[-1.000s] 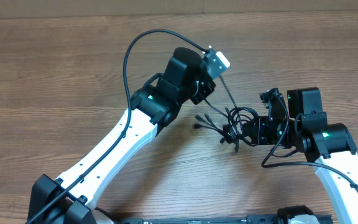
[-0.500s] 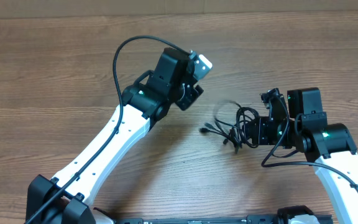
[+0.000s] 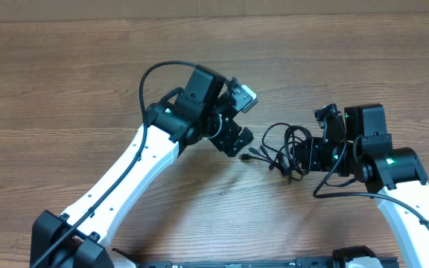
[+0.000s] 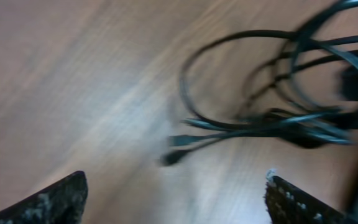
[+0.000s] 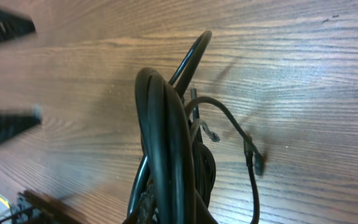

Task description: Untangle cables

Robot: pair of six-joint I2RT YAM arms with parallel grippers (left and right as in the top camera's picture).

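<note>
The cables (image 3: pixel 281 149) are thin black cords bunched in loops held above the wooden table, with small plug ends (image 3: pixel 253 155) sticking out to the left. My right gripper (image 3: pixel 305 155) is shut on the right side of the bunch; in the right wrist view the cables (image 5: pixel 173 143) rise in a thick bundle from between its jaws (image 5: pixel 173 214). My left gripper (image 3: pixel 241 143) hangs open just left of the plug ends, holding nothing. In the blurred left wrist view its fingertips (image 4: pixel 58 199) stand wide apart, with the cables (image 4: pixel 260 118) and plug ends (image 4: pixel 176 152) ahead of the left gripper (image 4: pixel 176 202).
The wooden table (image 3: pixel 65 89) stretches bare to the left and back. A thicker black wire (image 3: pixel 149 82) arcs over the left arm. The left gripper's fingers (image 5: pixel 5 121) show blurred at the left edge of the right wrist view.
My left gripper has gone from shut to open, letting go of a strand. It swung left away from the bunch, then came down beside the plug ends. The right arm has not moved.
</note>
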